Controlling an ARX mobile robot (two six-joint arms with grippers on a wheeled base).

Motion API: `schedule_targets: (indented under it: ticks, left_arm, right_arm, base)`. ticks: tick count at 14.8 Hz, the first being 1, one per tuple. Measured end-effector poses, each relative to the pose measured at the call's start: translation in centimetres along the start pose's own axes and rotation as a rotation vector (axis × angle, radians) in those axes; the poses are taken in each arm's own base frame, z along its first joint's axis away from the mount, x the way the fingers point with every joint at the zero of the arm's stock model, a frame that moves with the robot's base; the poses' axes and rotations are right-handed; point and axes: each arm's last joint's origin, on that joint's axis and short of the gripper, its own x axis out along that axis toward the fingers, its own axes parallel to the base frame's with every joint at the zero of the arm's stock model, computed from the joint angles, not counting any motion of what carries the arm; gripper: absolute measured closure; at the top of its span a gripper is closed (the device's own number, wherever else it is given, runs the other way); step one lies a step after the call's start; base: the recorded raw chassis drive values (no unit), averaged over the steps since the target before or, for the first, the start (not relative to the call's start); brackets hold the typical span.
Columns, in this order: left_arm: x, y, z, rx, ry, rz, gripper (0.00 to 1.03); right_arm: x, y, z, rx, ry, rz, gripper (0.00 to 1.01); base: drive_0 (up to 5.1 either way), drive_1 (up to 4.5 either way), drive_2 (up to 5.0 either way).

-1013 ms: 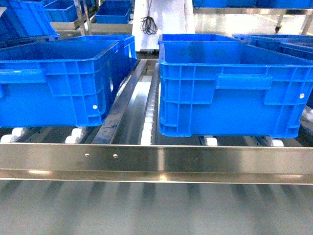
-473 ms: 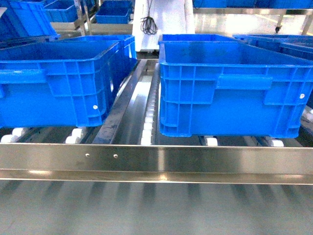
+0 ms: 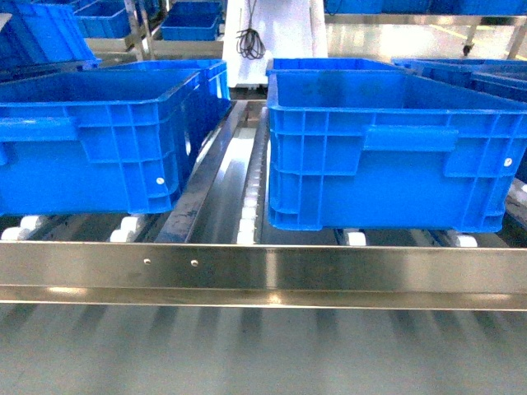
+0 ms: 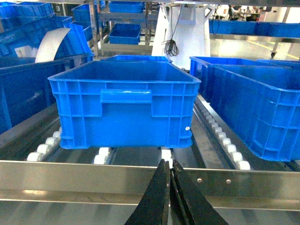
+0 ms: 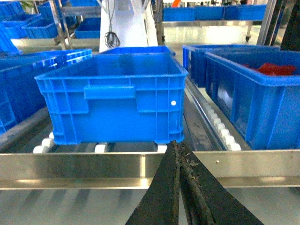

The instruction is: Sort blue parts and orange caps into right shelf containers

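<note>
No blue parts and no orange caps show in any view. Two right shelf containers stand on the roller shelf, a left crate [image 3: 90, 140] and a right crate [image 3: 395, 148]. What lies inside them is hidden by their walls. Neither gripper appears in the head view. My left gripper [image 4: 168, 162] is shut with nothing between its fingers, and it hovers in front of the steel rail [image 4: 93, 180], facing the left crate [image 4: 124, 101]. My right gripper [image 5: 176, 143] is also shut and holds nothing; it sits over the rail before another crate [image 5: 112, 93].
A steel front rail [image 3: 263, 271] runs across the shelf edge, with white rollers [image 3: 247, 214] behind it. A crate at far right [image 5: 262, 98] holds red items [image 5: 276, 69]. More blue crates [image 3: 189, 20] sit on racks behind, and a white column with a hanging cable [image 3: 249, 37] rises in the background.
</note>
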Motion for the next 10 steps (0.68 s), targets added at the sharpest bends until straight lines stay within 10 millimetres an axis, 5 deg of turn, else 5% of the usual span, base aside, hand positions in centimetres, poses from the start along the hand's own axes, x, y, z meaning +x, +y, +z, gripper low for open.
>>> schedule_targets:
  ticks: [10]
  left_arm:
    - [-1.6, 0.0, -0.4, 0.000, 0.013, 0.001, 1.01]
  right_arm:
    - [0.0, 0.0, -0.2, 0.000, 0.016, -0.001, 0.99]
  base:
    - [0.0, 0.00, 0.0]
